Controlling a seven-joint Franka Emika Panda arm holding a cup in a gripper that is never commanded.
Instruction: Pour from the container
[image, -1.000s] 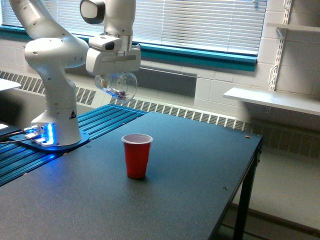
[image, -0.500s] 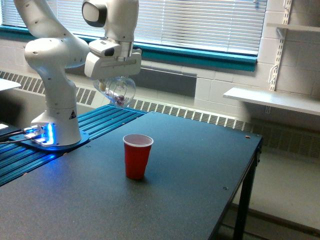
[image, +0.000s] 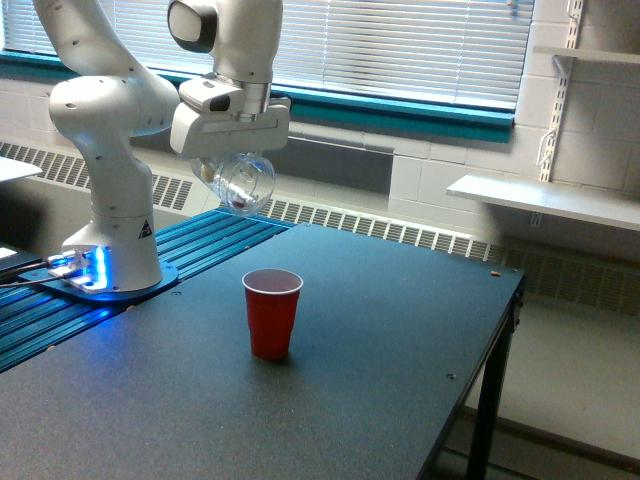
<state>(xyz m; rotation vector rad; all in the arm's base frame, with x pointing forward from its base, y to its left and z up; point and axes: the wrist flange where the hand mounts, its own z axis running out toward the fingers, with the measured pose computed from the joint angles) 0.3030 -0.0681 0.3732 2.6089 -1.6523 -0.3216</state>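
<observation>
Holding the container (image: 243, 182) up in the air, my tool (image: 229, 160) is clamped on it just under the white wrist housing, though I can't make out exactly how the fingers sit against the glass. I read the container as tipped well over, its mouth turned toward the exterior view's right and somewhat downward, with a few small dark-pinkish bits gathered at its low side. It hangs above the far-left part of the bench (image: 380, 330), higher than the red cup (image: 272, 313) and offset toward the exterior view's left and back from it. The cup stands upright on the bench, and I can't see anything inside it or falling toward it. My judgement: the tilt is well underway, and most of the bits have left the container, so the pour itself is largely done.
</observation>
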